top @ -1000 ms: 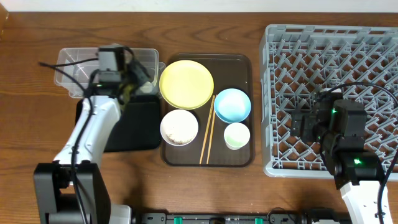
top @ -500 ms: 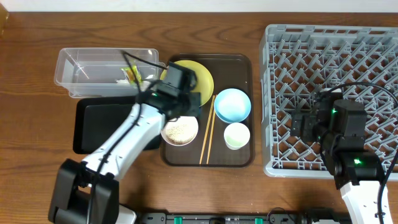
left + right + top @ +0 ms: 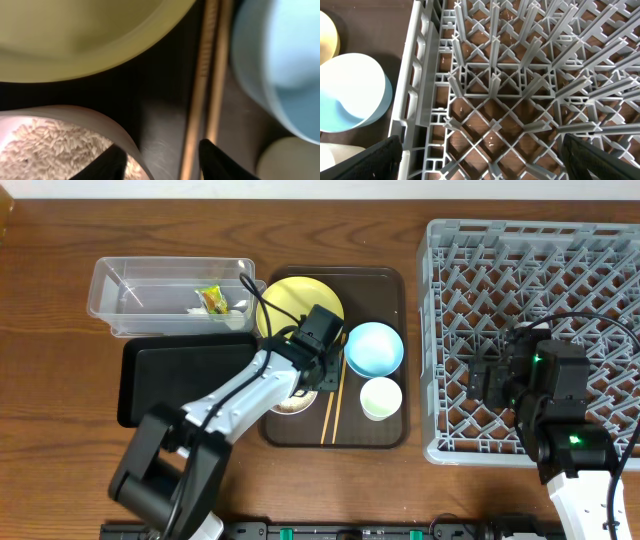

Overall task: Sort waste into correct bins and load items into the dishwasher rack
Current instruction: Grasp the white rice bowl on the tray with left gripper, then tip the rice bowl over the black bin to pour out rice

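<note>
Brown serving tray point(image 3: 385, 290) on wooden table point(image 3: 60, 430): my left gripper point(image 3: 160, 162) hangs parted, empty, between white bowl point(image 3: 75, 112) of rice point(image 3: 45, 145) and chopsticks point(image 3: 200, 75). Recommend straddling bowl rim, lifting level; my right gripper point(image 3: 480, 157) spread, idle over rack point(image 3: 495, 95).

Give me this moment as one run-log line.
left gripper: open, empty, over chopsticks by white bowl | right gripper: open over rack | wrapper: in clear tub

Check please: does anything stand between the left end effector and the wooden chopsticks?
Nothing visible does. The chopsticks lie uncovered on the brown tray, just ahead of the open left end effector. The white bowl and the light blue bowl sit to either side, not over them.
</note>
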You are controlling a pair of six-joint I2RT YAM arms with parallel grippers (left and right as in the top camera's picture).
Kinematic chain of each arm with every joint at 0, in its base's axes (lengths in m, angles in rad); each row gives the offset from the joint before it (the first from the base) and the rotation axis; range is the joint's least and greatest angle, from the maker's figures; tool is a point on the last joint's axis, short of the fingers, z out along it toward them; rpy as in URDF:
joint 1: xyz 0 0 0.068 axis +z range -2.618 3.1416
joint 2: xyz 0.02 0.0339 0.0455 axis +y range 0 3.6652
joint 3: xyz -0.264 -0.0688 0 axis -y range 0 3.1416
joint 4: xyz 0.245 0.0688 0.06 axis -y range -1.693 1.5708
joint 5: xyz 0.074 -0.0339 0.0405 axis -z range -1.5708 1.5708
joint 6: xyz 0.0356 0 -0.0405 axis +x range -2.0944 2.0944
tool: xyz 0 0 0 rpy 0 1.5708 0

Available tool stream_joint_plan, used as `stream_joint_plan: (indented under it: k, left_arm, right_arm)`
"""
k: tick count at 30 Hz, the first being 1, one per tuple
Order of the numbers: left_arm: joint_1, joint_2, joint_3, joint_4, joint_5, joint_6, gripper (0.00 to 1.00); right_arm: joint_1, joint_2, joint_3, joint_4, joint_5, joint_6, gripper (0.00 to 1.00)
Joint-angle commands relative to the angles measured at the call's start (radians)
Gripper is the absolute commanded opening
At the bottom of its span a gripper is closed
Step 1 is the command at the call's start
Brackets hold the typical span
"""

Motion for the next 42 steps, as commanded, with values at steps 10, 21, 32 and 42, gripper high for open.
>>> stream_joint_plan:
  k: [10, 21, 32, 42]
  left_arm:
    - [-0.002, 0.008, -0.01, 0.001, -0.016, -0.024, 0.15]
    - [-0.002, -0.186, -0.008, -0.035, -0.012, -0.024, 0.07]
    - [0.187, -0.297, -0.008, -0.194, 0.136, 0.057, 0.06]
    - [0.595, -0.287, -0.009, -0.215, 0.673, 0.371, 0.06]
  right_arm:
    - [0.014, -0.005, 0.021, 0.002, -0.005, 0.006, 0.99]
    - [0.014, -0.005, 0.021, 0.001, -0.005, 0.006, 0.99]
    - [0.014, -0.005, 0.021, -0.006, -0.005, 0.006, 0.99]
    - [0.014, -0.005, 0.021, -0.007, -0.005, 0.006, 0.99]
